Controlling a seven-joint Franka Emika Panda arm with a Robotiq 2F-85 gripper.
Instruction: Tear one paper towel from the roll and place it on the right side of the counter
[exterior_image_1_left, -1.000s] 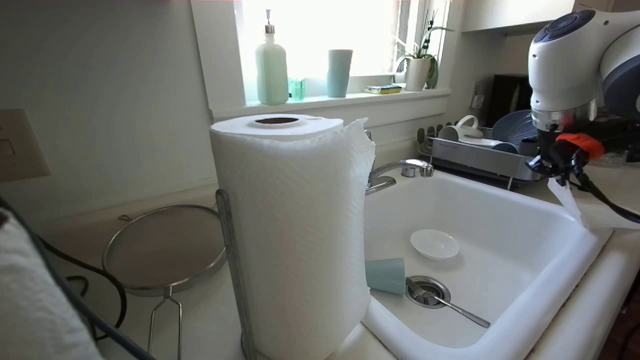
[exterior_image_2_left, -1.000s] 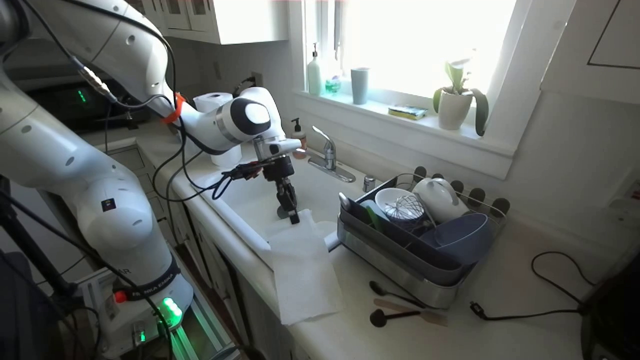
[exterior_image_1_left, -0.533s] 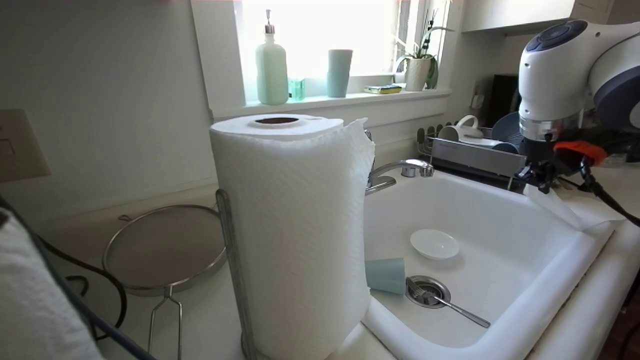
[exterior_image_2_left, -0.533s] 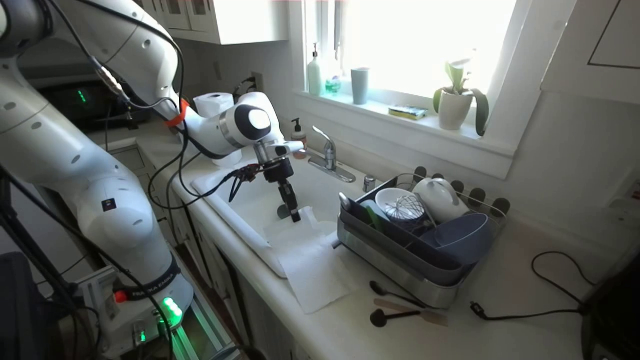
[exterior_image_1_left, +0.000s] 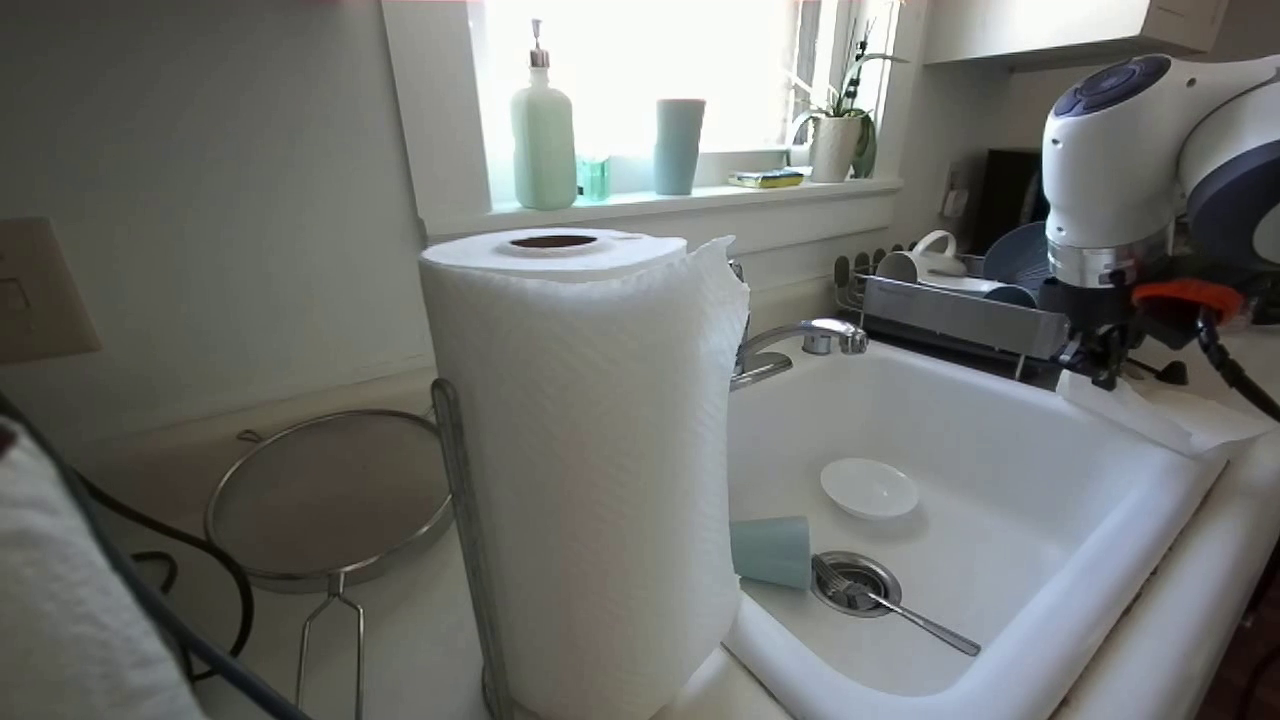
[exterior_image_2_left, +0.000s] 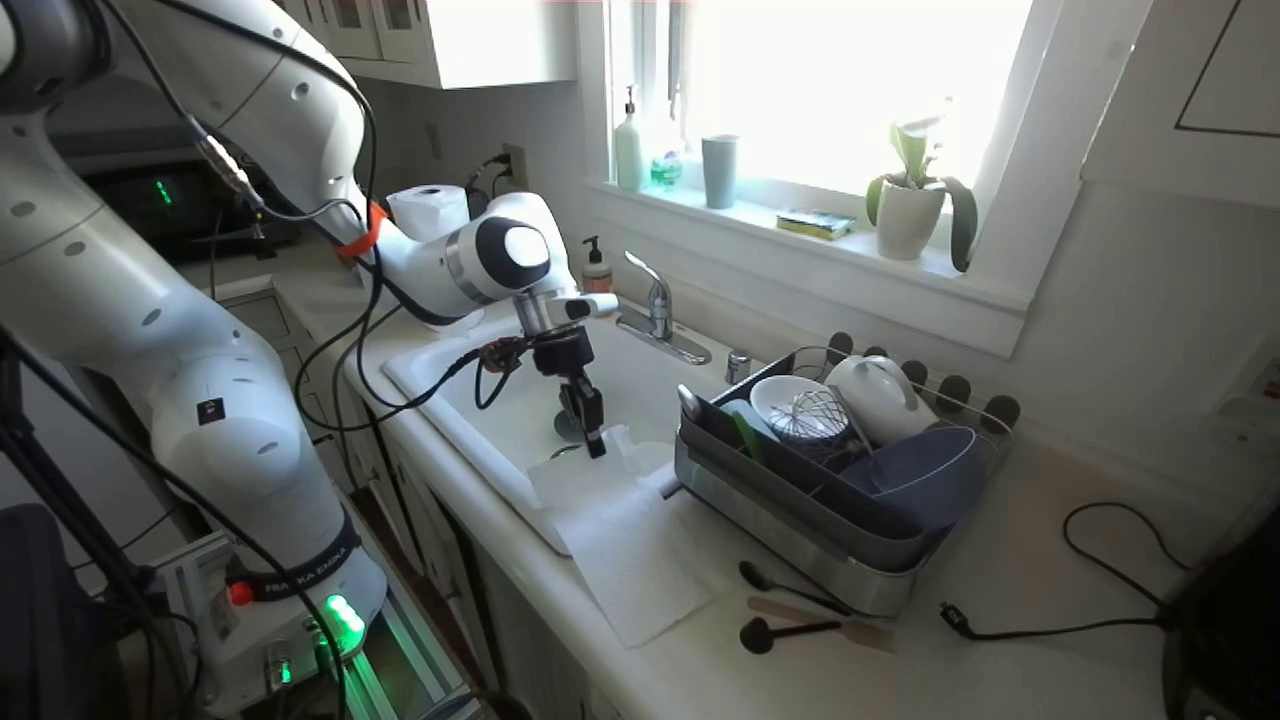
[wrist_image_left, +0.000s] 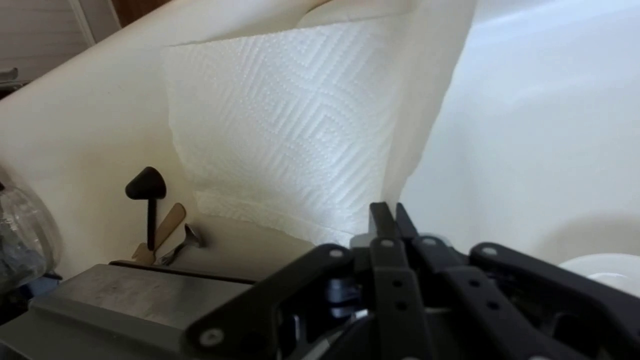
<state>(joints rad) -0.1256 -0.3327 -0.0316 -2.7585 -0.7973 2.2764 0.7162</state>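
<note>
The paper towel (exterior_image_2_left: 640, 560), a limp white sheet, lies across the sink's end rim and onto the counter (exterior_image_2_left: 760, 695). Its near part drapes over the sink edge up to my gripper (exterior_image_2_left: 597, 447). In the wrist view the towel (wrist_image_left: 300, 115) shows an embossed pattern, and a folded edge runs down between my fingertips (wrist_image_left: 391, 206), which are close together on it. The towel's pinched part is mostly hidden by the fingers. The roll (exterior_image_1_left: 590, 450) stands upright at the far end of the sink, apart from the sheet. The roll also shows partly behind the arm (exterior_image_2_left: 430, 210).
A dish rack (exterior_image_2_left: 800, 540) full of dishes stands beside the towel. Black spoons (exterior_image_2_left: 760, 637) and a wooden utensil (exterior_image_2_left: 865, 636) lie near it. The white sink (exterior_image_1_left: 1130, 560) holds a blue cup (exterior_image_1_left: 770, 552), a small dish (exterior_image_1_left: 868, 488) and a fork (exterior_image_1_left: 930, 630). The faucet (exterior_image_2_left: 658, 300) stands behind.
My gripper has come lower and shifted slightly toward the rack end. The towel has moved with it; its far end has swung inward from the counter's front edge and lies flatter.
</note>
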